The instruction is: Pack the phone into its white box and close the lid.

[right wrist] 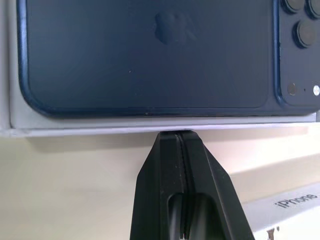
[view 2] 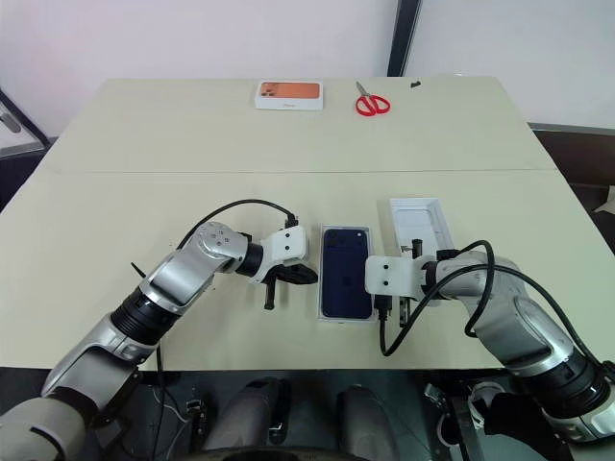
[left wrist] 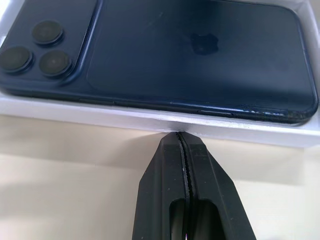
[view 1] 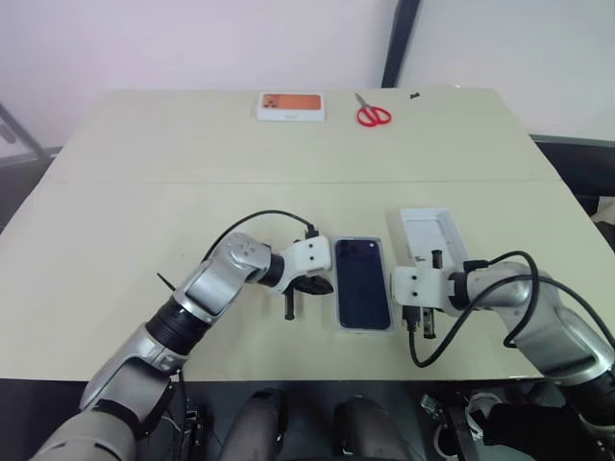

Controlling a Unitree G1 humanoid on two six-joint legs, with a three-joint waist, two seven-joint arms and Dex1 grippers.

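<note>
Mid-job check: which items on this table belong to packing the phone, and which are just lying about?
Job:
- slim dark navy-blue phone, lying in the box
- shallow white carton box under it
- white rectangular lid, open side up beside the box
- left gripper and right gripper, both shut, tips at the box walls

Lying about:
- red-handled scissors
- white box with orange picture

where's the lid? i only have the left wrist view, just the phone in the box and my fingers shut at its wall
Observer: The lid lies open side up on the table, just right of the white box with the phone.
Operator: right arm near it?
Observer: The right gripper, fingers shut, is at the box's right wall, opposite the left gripper.
Operator: anything else out there
Observer: Red scissors and a white box with an orange picture sit at the far edge.
</note>
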